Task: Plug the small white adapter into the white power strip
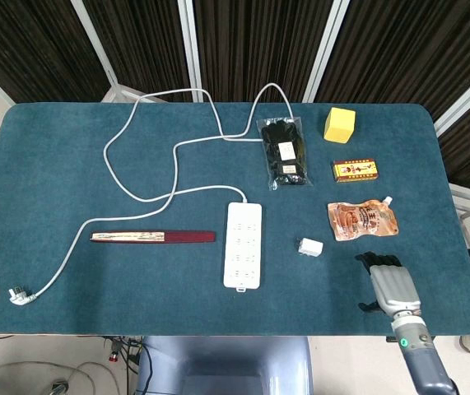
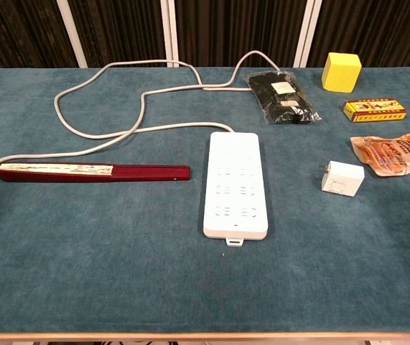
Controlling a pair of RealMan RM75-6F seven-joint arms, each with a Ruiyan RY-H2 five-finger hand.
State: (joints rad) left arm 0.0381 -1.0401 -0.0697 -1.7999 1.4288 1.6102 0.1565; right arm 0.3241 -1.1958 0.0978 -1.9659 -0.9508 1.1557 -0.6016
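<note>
Adapter (image 1: 310, 246) lay loose just right of the power strip (image 1: 244, 244), centre frame. Right hand (image 1: 392, 285) hovered lower right of it, nearer, fingers (image 1: 380, 262) apart and empty.

The head view looked steeply down over the whole counter (image 1: 70, 181), while the chest view faced 12 o'clock, low and nearer, sharing its middle.

The small white adapter (image 1: 309, 246) lies between the white power strip (image 1: 244, 244) and the right hand (image 1: 391, 285), which hovers empty, fingers apart.
</note>
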